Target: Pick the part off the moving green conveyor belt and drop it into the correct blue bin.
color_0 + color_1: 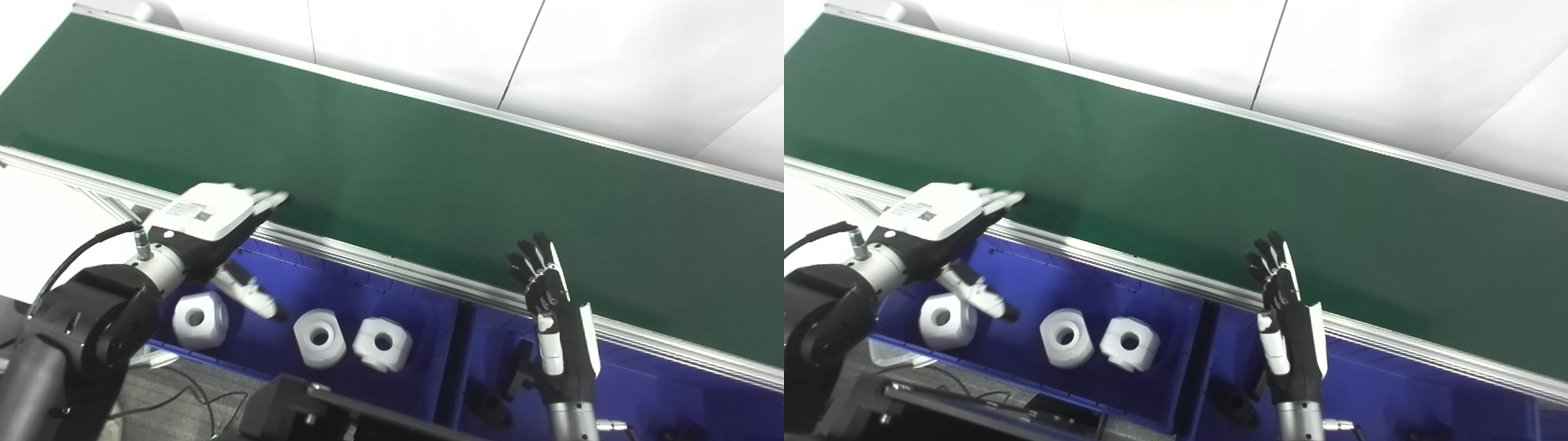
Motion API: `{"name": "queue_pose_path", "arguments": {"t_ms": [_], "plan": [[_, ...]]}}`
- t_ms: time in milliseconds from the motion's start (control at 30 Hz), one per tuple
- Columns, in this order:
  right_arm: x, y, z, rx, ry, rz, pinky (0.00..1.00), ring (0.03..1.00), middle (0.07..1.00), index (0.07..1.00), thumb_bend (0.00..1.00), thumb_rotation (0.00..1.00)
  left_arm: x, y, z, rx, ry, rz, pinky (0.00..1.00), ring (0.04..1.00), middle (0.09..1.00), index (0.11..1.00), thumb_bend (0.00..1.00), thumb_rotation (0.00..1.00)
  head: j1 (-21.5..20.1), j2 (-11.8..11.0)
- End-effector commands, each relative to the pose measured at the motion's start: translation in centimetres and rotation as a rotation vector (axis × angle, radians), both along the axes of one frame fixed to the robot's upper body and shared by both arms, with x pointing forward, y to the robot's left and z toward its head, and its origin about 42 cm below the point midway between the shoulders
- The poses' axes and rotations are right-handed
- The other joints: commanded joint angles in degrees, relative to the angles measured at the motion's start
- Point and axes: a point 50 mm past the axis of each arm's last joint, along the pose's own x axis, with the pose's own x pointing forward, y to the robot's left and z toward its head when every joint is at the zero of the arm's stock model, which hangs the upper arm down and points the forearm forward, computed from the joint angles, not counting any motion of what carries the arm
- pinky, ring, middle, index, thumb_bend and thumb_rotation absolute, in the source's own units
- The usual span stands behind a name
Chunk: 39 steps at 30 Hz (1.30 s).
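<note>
The green conveyor belt [392, 141] runs from upper left to lower right and carries no part in view. My left hand [211, 226] is open and empty, flat, above the near belt rail and the left blue bin [343, 288]. Three white ring-shaped parts lie in that bin: one on the left [200, 320], one in the middle [320, 338], one on the right [383, 344]. My right hand [554, 324] is open and empty, fingers upright, over the right blue bin [661, 392] beside the belt rail.
A silver rail [429, 282] edges the near side of the belt above both bins. Dark parts [490, 407] lie in the right bin. A black device [331, 410] and cables [184, 398] sit at the bottom. White wall panels stand behind the belt.
</note>
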Motion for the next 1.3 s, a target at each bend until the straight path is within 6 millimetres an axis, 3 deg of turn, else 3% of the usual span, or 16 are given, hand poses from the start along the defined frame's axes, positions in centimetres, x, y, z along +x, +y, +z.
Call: {"name": "queue_pose_path", "arguments": {"t_ms": [0,67,133,200,300,400,433,467,500,800,1033,1267], "plan": [[-0.2,-0.3,1.3,0.027,-0.09,-0.018,0.89,0.887,0.924,0.972,0.8,0.93,-0.6,-2.6,-0.4,-0.458,-0.213,-0.028,0.81,0.879,0.909,0.907,1.0,0.56,-2.28,0.08],[-0.5,-0.3,1.3,0.015,-0.134,-0.064,0.85,0.859,0.897,0.952,0.78,0.95,-0.8,-6.3,-1.7,-0.825,-0.247,-0.017,0.85,0.917,0.934,0.917,1.0,0.59,-5.0,-0.1],[-0.7,-0.1,1.2,0.013,-0.151,-0.09,0.82,0.836,0.876,0.936,0.77,0.97,-1.0,-9.2,-2.3,-1.058,-0.246,-0.006,0.91,0.957,0.963,0.938,0.98,0.62,-7.12,-0.39],[-0.9,0.3,1.1,0.013,-0.152,-0.102,0.82,0.838,0.881,0.939,0.76,0.99,-1.1,-11.4,-2.5,-1.19,-0.213,0.006,0.96,0.991,0.993,0.988,0.99,0.72,-9.13,-0.68],[-1.2,1.1,0.9,0.007,-0.153,-0.13,0.83,0.848,0.888,0.934,0.76,0.98,-0.9,-13.1,-2.9,-1.254,-0.182,-0.029,0.97,0.999,1.0,0.999,0.99,0.77,-14.59,-1.46],[-1.5,2.1,0.6,-0.003,-0.157,-0.164,0.82,0.853,0.893,0.923,0.75,0.98,-0.6,-13.6,-3.8,-1.283,-0.138,-0.03,0.99,1.0,1.0,1.0,1.0,0.77,-16.94,-1.98],[-1.6,2.6,0.4,0.001,-0.153,-0.181,0.82,0.853,0.894,0.921,0.74,0.98,-0.4,-13.7,-4.6,-1.298,-0.115,-0.019,0.99,1.0,1.0,1.0,1.0,0.77,-20.36,-2.76],[-1.7,2.9,0.3,0.004,-0.15,-0.193,0.82,0.846,0.893,0.919,0.73,0.99,-0.2,-13.7,-5.1,-1.308,-0.1,-0.013,1.0,1.0,1.0,1.0,1.0,0.77,-20.36,-2.76],[-1.9,3.4,0.1,0.008,-0.143,-0.21,0.81,0.84,0.892,0.916,0.72,1.0,0.1,-13.7,-5.9,-1.308,-0.079,-0.012,1.0,1.0,1.0,1.0,1.0,0.78,-22.92,-3.51],[-2.8,6.7,-0.5,0.04,-0.093,-0.302,0.82,0.849,0.911,0.909,0.7,1.0,1.5,-11.9,-9.8,-1.203,0.032,-0.035,1.0,1.0,1.0,1.0,0.98,0.75,-33.48,-6.16],[-3.1,8.8,-0.4,0.062,-0.065,-0.319,0.86,0.884,0.925,0.906,0.73,1.0,1.0,-10.3,-10.6,-1.162,0.041,-0.077,1.0,1.0,1.0,1.0,0.97,0.73,-37.62,-6.56],[-3.3,9.2,-0.4,0.065,-0.063,-0.322,0.85,0.886,0.931,0.914,0.72,1.0,0.2,-10.3,-10.3,-1.147,0.069,-0.101,1.0,1.0,1.0,1.0,0.99,0.75,-36.74,-6.94]]}}
